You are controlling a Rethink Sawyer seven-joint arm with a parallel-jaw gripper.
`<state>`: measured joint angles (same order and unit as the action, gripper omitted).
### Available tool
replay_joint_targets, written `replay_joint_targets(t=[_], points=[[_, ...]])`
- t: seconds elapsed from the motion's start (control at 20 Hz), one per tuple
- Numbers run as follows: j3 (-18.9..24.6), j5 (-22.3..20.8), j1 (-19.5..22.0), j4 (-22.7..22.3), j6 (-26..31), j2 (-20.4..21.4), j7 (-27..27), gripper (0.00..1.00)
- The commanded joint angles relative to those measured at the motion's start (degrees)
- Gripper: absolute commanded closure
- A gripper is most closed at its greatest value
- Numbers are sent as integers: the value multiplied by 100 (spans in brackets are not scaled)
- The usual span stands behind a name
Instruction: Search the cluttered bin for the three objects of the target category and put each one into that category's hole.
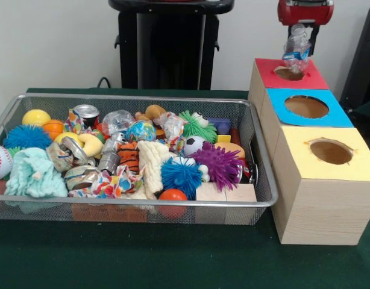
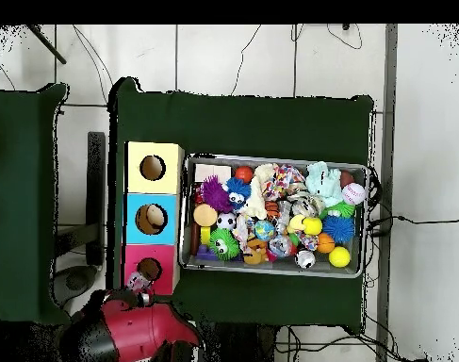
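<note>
The fingers pinch a crumpled clear plastic bottle, holding it upright right above the round hole in the red-topped wooden box. The red arm reaches straight down over that box. Beside it sit the blue-topped box and yellow-topped box, then the wire mesh bin crowded with toys on the green bench.
</note>
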<state>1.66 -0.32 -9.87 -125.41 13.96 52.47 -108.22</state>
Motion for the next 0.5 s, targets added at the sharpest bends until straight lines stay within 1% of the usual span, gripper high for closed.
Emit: replay_joint_targets(t=[0.05,0.1,0.2,0.3,0.5], points=[[-133,358,-21,749,894,83,-1012,100],[-92,380,35,776,896,56,-947,100],[-47,362,114,782,673,-1,-886,100],[-23,316,163,799,573,-36,-840,100],[-88,228,142,919,691,50,-784,100]])
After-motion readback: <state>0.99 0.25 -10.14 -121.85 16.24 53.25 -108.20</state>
